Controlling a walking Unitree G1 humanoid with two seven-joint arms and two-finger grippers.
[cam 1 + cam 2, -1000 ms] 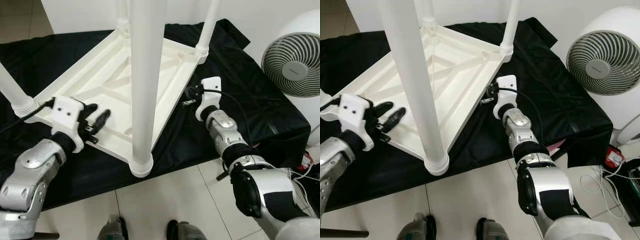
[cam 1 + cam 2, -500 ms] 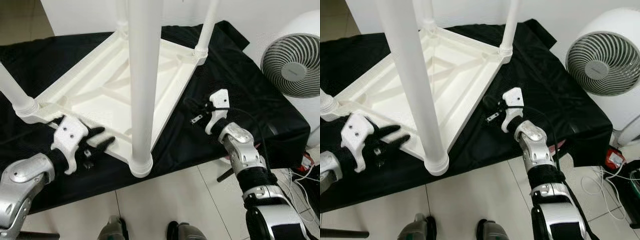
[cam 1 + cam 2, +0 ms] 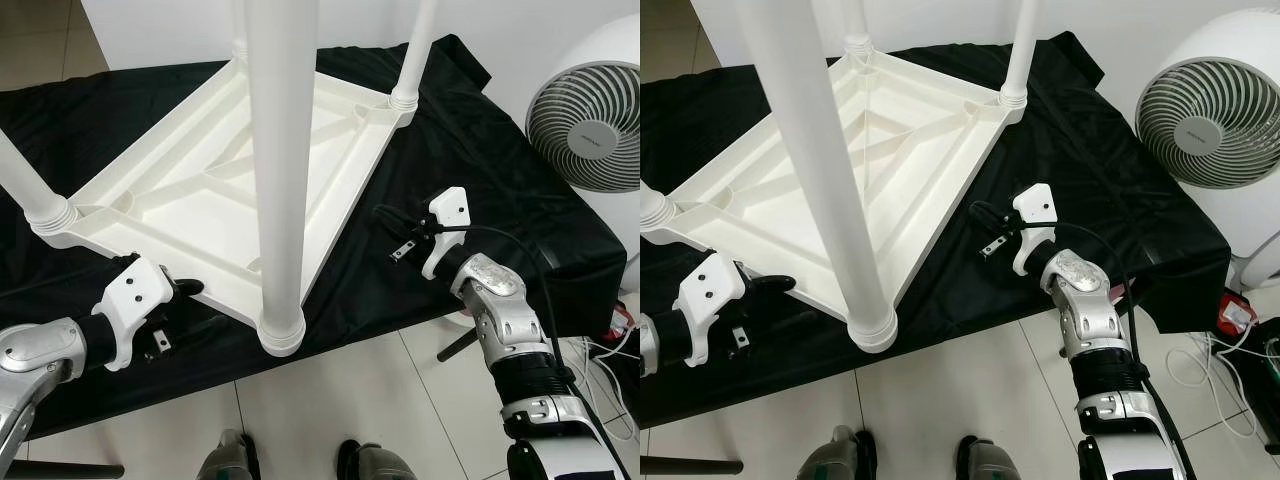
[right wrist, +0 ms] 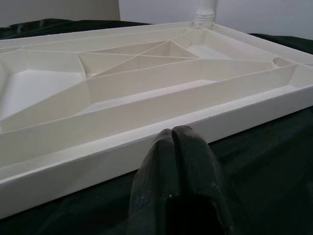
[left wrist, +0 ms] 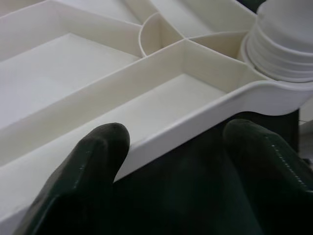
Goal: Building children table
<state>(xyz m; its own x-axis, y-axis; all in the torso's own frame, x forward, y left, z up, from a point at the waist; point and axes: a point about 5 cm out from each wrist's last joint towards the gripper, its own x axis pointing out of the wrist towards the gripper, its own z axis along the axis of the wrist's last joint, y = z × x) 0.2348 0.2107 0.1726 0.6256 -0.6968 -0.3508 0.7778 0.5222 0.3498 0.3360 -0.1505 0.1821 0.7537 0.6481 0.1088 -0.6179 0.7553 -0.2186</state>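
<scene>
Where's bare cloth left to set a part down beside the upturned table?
Bare black cloth lies between the table top and the fan, beyond the right gripper. A thin strip runs along the near edge by the left gripper. It is crowded around the nearest leg.

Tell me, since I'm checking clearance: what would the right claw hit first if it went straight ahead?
Most likely the long side rim of the upturned white table; the right claw, shut, points straight at it. The gap between them is hard to judge.
</scene>
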